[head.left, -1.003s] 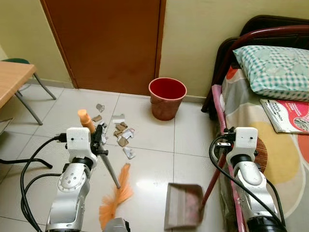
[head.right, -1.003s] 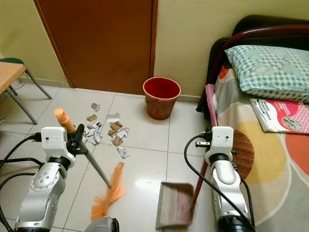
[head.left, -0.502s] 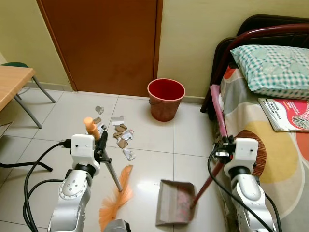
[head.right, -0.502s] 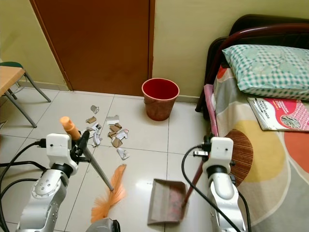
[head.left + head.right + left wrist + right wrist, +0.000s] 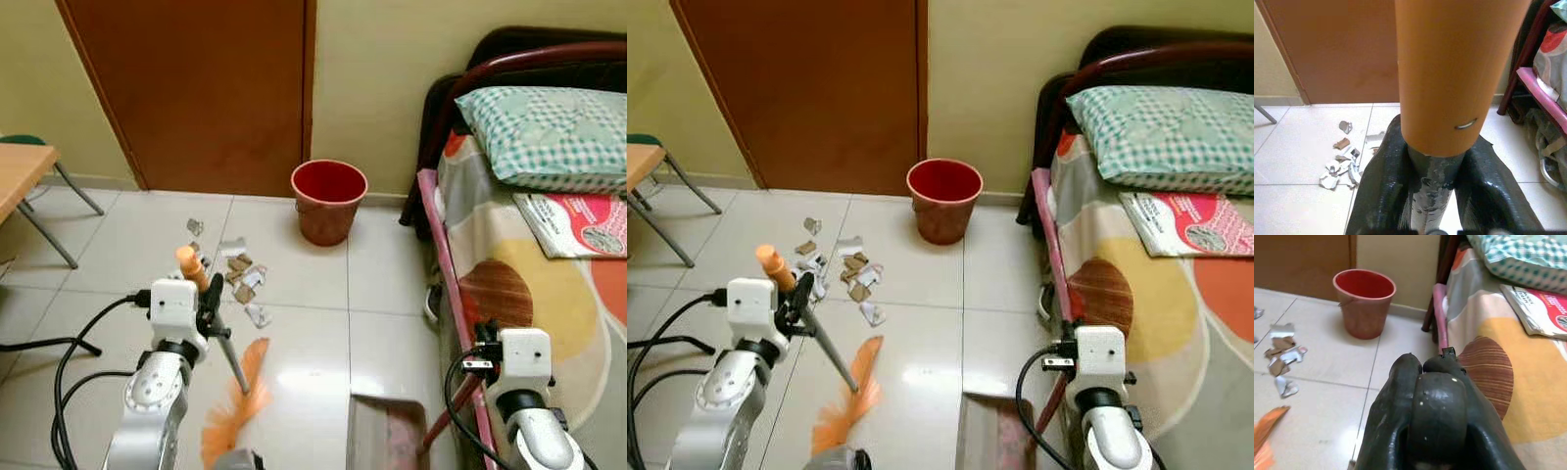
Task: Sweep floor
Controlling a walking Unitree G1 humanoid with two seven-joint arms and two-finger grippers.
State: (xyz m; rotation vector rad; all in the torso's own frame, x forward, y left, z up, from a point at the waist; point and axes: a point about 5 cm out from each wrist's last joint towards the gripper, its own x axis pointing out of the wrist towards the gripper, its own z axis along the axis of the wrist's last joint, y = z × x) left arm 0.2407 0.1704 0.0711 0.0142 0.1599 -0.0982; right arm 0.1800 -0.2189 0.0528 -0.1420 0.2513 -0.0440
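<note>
A broom stands slanted over the tiles, its orange-capped handle (image 5: 189,266) up and its orange bristles (image 5: 233,419) on the floor. My left gripper (image 5: 210,305) is shut on the grey shaft just below the cap (image 5: 1459,73), one black finger (image 5: 1380,196) on each side. Torn paper and cardboard scraps (image 5: 238,278) lie just beyond the broom. A brown dustpan (image 5: 385,437) rests on the floor near me. Its red handle (image 5: 443,421) rises to my right gripper (image 5: 478,360), which is shut on it (image 5: 1422,369) beside the bed.
A red bin (image 5: 328,200) stands against the wall by the brown door (image 5: 196,88). The bed (image 5: 549,255), with its pink rail, pillow and magazine, lines the right side. A wooden table (image 5: 22,174) and chair legs are at the far left. Black cables trail along the left floor.
My right arm has drawn back toward me with the dustpan handle, and the dustpan has slid nearer. The camera has shifted a little. The broom has kept its place by the scraps.
</note>
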